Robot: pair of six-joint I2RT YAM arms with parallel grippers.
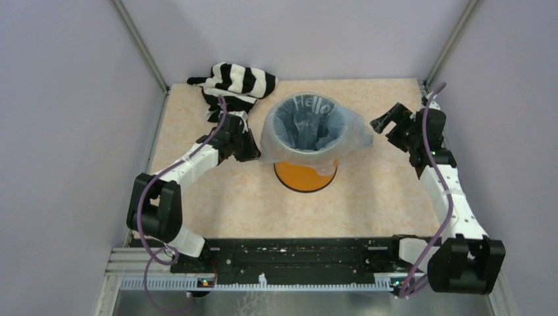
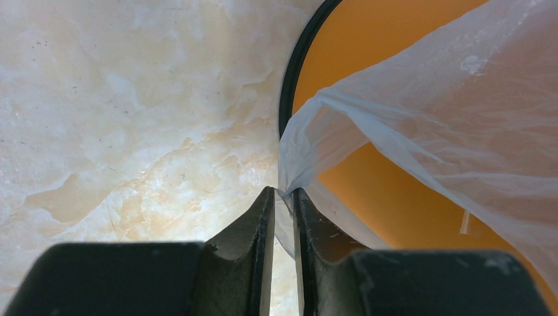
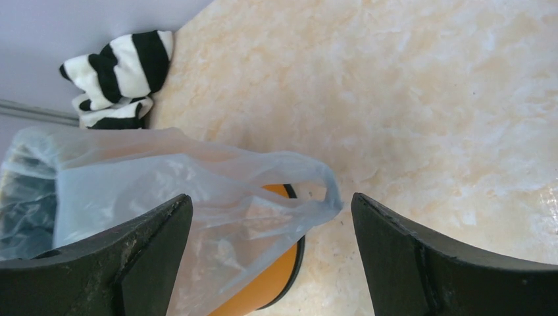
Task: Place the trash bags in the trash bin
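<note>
Trash bag sits opened over the mouth of the trash bin. Its body hangs down inside and its hem spills over the black rim on both sides (much like a liner half fitted).

The left gripper has its jaws closed almost flat on a fold of that hem. The film rises from between the tips, and the orange wall stands just beyond them and to one side. The right gripper has its jaws spread wide, with the bag's handle loop lying just beyond their tips, not gripped.

The film looks featherlight, limp and slippery, crinkling wherever it is pulled, so a thin single layer could slide out of a pinch. I judge the bunched loop the better hold, since gathered layers give the pads more to bite. A hard tug might tip the bin, which looks light.
</note>
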